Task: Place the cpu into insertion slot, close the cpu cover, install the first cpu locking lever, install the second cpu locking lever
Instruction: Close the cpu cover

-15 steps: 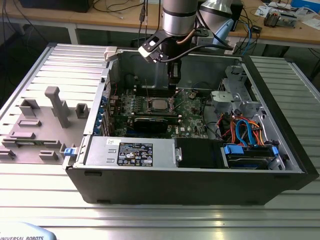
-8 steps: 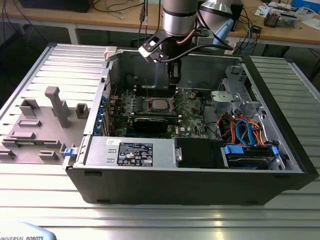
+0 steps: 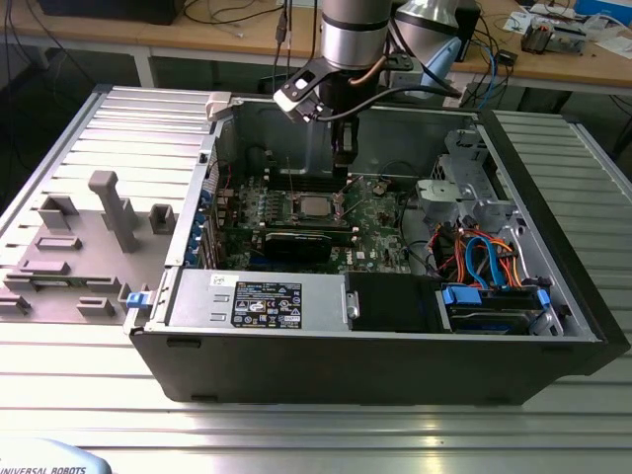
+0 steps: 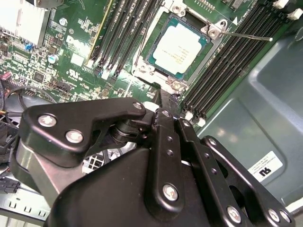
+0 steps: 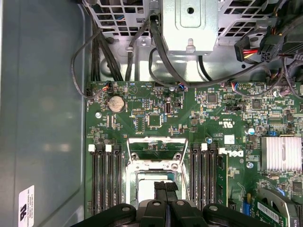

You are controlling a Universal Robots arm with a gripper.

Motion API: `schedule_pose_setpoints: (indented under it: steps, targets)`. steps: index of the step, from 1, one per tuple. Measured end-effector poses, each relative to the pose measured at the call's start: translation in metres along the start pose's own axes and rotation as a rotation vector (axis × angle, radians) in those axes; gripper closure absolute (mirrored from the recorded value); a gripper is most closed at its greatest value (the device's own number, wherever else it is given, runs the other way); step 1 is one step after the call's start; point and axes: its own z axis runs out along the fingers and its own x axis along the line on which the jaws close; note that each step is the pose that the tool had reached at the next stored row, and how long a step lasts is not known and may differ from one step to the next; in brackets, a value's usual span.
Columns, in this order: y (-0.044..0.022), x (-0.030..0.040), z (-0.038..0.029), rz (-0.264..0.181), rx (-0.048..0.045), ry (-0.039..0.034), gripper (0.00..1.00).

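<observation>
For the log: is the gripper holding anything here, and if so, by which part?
Nothing seems held: the gripper hangs shut just above the seated cpu, with no part between its fingers.

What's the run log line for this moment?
cpu seated in insertion slot | cpu cover open | gripper shut, above cpu

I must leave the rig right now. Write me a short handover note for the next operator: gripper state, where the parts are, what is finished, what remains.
The gripper is shut, with nothing visible between its fingers, just above the socket.
The cpu sits flat in the insertion slot.
The cpu cover appears tilted up, not down on the cpu.
One thin wire locking lever sticks out free, unlatched.
Done: cpu placed. Left: closing the cover, latching the levers.
</observation>
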Motion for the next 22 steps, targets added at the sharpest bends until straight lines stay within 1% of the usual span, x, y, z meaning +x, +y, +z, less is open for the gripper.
schedule_pose_setpoints:
  steps: [3,4,8,13,15,22]
  targets:
    - [0.0001,0.0000,-0.0002,0.000,0.0001,-0.0003,0.89]
    - [0.0017,-0.0001,-0.0002,0.000,0.0003,-0.0004,0.89]
    - [0.0124,-0.0001,0.0004,0.000,0.0001,-0.0002,0.89]
    - [0.0206,-0.0001,0.0008,0.000,0.0001,-0.0002,0.89]
    - [0.0218,0.0000,0.0009,0.000,0.0001,-0.0003,0.89]
    - [0.0223,0.0000,0.0009,0.000,0.0001,-0.0003,0.89]
